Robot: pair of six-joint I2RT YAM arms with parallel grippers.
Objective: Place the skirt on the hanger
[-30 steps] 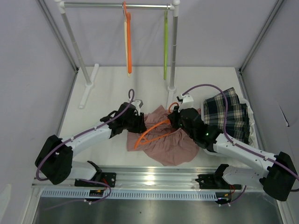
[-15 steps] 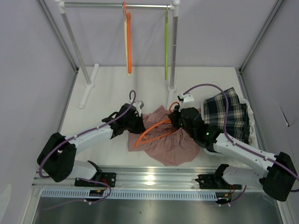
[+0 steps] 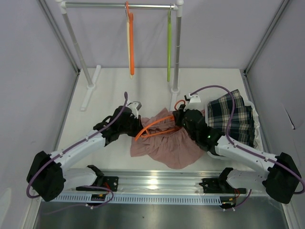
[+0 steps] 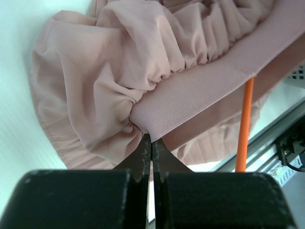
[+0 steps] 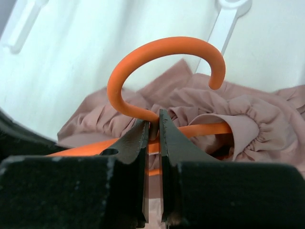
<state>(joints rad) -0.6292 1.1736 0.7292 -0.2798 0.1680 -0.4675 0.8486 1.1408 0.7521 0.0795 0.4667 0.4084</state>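
Right tool (image 5: 152, 129) is pressed together on the neck of an orange hanger (image 5: 143, 57), just below its hook, and I see the hanger's bar running off toward the left arm through the waist of the pink garment (image 4: 95, 71). Left tool (image 4: 151, 143) is pinching the smooth waistband of that same garment, fingers squeezed to a thin slit. Both tools have the task's things. The plaid skirt (image 3: 233, 117) lies just to the right of the right tool, beside that arm's forearm, flat on a white cloth (image 3: 258, 121) near the desk's (image 3: 114, 90) right edge. Its long axis looks to me to run from the far side toward the near side, slightly slanted, with the arm's cable arcing over it. I judge the right arm far the nearer of the two; the left arm would have to cross the pink garment to reach it. The cream hanger (image 3: 127, 47) hangs on the rail (image 3: 119, 5) at the far end, tight against a second orange hanger (image 3: 131, 47), well apart from both tools and roughly straight out beyond the left one. Counting: two tools, both occupied; one plaid skirt; one pink garment; four hangers, namely two orange, one cream, and one lime-green hanger (image 3: 168, 47).
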